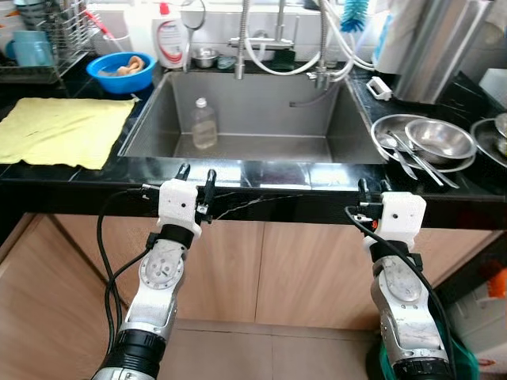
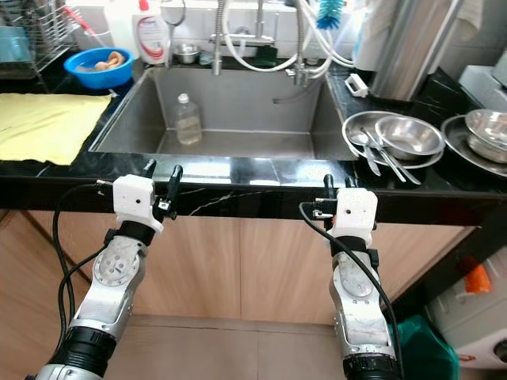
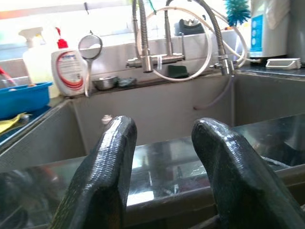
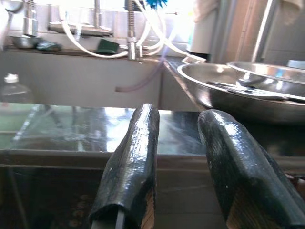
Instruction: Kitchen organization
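From the head camera, the left gripper [image 1: 196, 180] and right gripper [image 1: 372, 191] are being held at the black counter's [image 1: 261, 176] front edge, while a clear bottle [image 1: 203, 123] is standing in the sink [image 1: 317, 119]. In the wrist views, both grippers' fingers [image 3: 102, 176] are being kept apart, empty.

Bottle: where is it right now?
The bottle stands upright in the sink, toward its left side, ahead of the left hand at the counter edge.

Head eyes downward, wrists level, close, sharing the sink [image 1: 253, 119]
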### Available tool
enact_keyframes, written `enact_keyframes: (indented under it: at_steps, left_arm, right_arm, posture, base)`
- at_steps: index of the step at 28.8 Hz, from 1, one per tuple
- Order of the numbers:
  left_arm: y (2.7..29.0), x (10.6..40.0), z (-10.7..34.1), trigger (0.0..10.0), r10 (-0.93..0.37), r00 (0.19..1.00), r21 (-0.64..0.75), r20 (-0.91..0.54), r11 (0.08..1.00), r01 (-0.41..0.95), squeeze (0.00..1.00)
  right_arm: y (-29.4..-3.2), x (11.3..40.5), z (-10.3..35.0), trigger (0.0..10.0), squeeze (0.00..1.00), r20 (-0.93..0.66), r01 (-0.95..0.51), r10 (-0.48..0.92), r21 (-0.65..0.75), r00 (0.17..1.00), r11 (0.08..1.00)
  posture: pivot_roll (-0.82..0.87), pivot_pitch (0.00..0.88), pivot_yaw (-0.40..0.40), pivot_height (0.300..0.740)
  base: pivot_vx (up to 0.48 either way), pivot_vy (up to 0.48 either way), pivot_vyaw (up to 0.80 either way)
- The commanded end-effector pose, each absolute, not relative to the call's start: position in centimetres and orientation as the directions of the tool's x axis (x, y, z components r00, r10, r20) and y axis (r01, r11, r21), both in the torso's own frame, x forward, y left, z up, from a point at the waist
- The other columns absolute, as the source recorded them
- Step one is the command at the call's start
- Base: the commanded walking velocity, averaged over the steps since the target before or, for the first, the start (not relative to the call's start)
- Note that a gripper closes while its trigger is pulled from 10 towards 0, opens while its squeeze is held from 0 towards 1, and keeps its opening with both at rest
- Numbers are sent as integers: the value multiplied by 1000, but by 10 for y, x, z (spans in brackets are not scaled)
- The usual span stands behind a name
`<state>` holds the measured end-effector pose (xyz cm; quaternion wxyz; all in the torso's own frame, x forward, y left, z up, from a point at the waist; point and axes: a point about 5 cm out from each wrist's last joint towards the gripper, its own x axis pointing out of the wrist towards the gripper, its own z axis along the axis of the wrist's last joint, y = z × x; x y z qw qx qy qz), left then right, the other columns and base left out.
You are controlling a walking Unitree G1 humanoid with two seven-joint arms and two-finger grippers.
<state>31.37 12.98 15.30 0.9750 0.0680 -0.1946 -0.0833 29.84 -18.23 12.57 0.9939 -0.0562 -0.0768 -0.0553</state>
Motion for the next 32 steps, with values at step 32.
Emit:
enact_keyframes:
  at_steps: [32]
  left_arm:
    - [134, 308, 144, 10000, -167, 925, 191, 341, 976, 106, 0]
  right_arm:
    - [-170, 302, 124, 10000, 0, 159, 90, -77, -80, 984, 993]
  posture:
    - [-142, 0, -30, 706]
  base:
    - [0, -84, -495]
